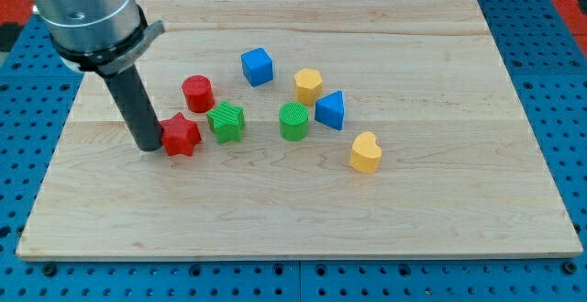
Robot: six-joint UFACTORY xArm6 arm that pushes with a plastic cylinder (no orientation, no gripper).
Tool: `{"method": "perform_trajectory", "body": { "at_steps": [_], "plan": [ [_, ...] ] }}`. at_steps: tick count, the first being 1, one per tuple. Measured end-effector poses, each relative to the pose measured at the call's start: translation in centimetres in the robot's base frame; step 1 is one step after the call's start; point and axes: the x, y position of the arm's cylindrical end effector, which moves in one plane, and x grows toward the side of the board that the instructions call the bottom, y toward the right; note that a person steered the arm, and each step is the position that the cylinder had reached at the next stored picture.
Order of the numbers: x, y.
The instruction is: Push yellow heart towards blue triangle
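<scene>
Evidently unstarted: my tip [149,146] touches the red star [182,136], well apart from the yellow heart [365,153], which lies far toward the view's right, near but not touching the blue triangle [331,110]. No pincer exists, only the rod, holding nothing. Wooden surface [459,210] rests on blue pegboard [550,54].

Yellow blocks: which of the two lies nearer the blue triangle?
The yellow hexagon, just up-left of the blue triangle, nearly touching. The yellow heart sits farther off, toward the view's bottom.
</scene>
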Motion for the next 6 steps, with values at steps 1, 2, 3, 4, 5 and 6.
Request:
{"method": "perform_trajectory", "body": {
  "at_steps": [1,2,3,4,5,6],
  "plan": [
    [0.0,0.1],
    [0.0,0.2],
    [0.0,-4.1],
    [0.0,-7.8],
    [0.0,-9.1],
    [2.3,-9.4]
  ]
}}
